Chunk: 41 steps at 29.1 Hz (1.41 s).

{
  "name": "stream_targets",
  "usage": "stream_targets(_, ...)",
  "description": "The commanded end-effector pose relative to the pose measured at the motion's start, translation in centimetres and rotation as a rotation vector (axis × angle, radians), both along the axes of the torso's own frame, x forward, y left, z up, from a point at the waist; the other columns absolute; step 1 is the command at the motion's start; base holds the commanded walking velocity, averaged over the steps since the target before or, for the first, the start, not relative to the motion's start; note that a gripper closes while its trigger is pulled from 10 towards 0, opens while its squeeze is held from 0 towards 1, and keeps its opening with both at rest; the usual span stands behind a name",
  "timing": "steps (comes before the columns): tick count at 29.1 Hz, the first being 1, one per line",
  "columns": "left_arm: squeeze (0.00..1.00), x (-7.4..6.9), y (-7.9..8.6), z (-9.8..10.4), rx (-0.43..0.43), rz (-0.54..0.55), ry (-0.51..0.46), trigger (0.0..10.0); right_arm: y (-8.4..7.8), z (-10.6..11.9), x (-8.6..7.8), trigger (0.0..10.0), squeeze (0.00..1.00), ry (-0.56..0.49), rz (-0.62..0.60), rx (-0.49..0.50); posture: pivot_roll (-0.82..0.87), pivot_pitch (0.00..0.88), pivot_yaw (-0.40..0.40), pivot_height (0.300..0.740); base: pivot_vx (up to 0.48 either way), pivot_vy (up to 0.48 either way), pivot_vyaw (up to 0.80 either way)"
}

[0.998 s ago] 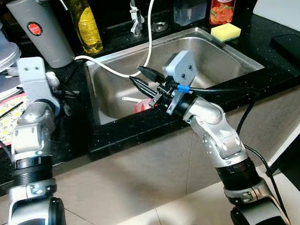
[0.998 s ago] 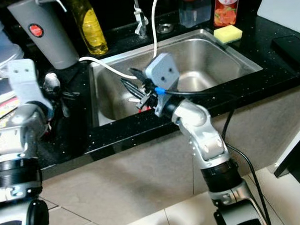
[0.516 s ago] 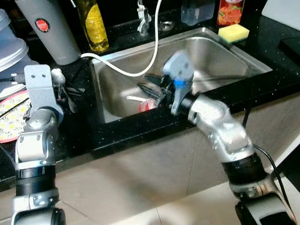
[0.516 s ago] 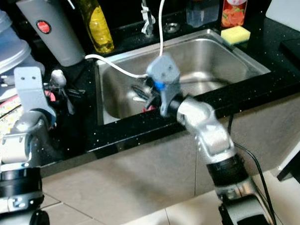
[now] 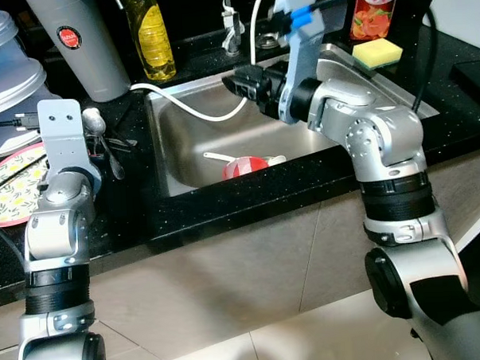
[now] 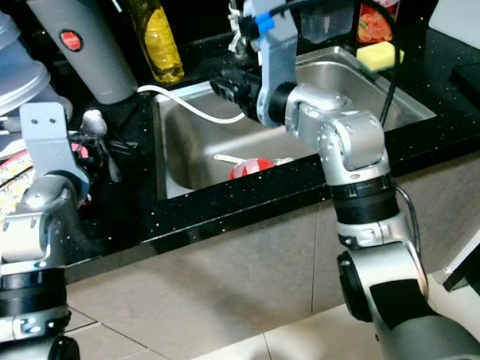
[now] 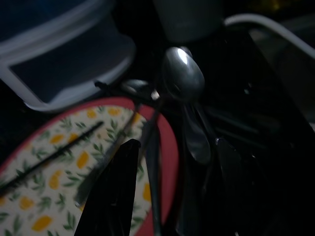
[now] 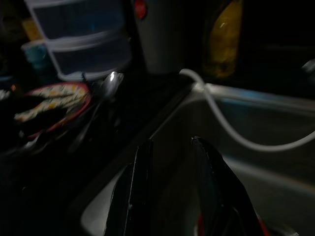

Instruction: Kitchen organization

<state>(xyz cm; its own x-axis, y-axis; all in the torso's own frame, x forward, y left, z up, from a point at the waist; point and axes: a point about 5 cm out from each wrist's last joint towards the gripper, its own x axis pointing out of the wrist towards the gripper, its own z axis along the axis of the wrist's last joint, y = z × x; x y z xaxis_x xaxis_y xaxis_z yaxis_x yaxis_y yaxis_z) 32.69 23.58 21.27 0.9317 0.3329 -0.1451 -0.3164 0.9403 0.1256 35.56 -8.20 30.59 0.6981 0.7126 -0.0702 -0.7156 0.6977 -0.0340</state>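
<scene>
Over the steel sink (image 5: 364, 95) my right gripper (image 5: 237, 82) is raised and points toward the counter on the left. Its fingers (image 8: 140, 191) stand open with nothing between them. Below it, in the basin, a red bowl-like item (image 5: 246, 165) lies beside a white spoon (image 5: 215, 157). My left gripper (image 7: 174, 147) hovers low over the dark counter at the left, open. A metal spoon (image 7: 183, 78) and other cutlery lie between and ahead of its fingers. The spoon (image 5: 92, 121) rests next to a red-rimmed floral plate (image 5: 9, 186).
A white hose (image 5: 189, 110) loops from the tap into the sink. A grey jug (image 5: 75, 44), a yellow soap bottle (image 5: 153, 40) and stacked plastic containers (image 5: 4, 71) stand at the back left. A yellow sponge (image 5: 379, 53) lies at the sink's back right.
My right arm has moved back over the sink, away from the red item, toward the tap. The left arm has shifted slightly.
</scene>
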Motion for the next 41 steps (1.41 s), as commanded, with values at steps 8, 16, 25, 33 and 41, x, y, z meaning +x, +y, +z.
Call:
stream_targets(8,0.0,-0.9,2.7,1.5,0.03,0.144,-0.053,10.0,2.1,1.2,-1.2,10.0,0.0,0.031,0.202,-0.051,-0.08,0.0,0.104,0.74,0.0,0.0,0.0)
stream_targets(16,0.0,-1.2,2.9,0.8,-0.001,0.187,-0.028,10.0,2.5,1.6,-1.6,10.0,0.0,0.025,0.268,-0.055,-0.08,0.0,0.104,0.74,0.0,0.0,0.0)
stream_targets(25,0.0,-1.2,3.1,0.2,-0.113,0.209,-0.017,10.0,2.3,0.2,-1.4,10.0,0.0,0.029,0.209,-0.048,-0.07,0.0,0.109,0.74,0.0,0.0,0.0)
stream_targets(33,0.0,-1.3,2.9,-0.3,-0.172,0.169,0.016,10.0,1.8,-0.2,-1.1,10.0,0.0,0.02,0.143,-0.027,-0.07,0.0,0.109,0.74,0.0,0.0,0.0)
stream_targets(41,1.0,-1.8,3.0,-1.4,-0.129,0.178,0.048,10.0,1.6,-0.6,-1.0,10.0,0.0,0.038,0.109,-0.009,-0.07,0.0,0.108,0.74,0.0,0.0,0.0)
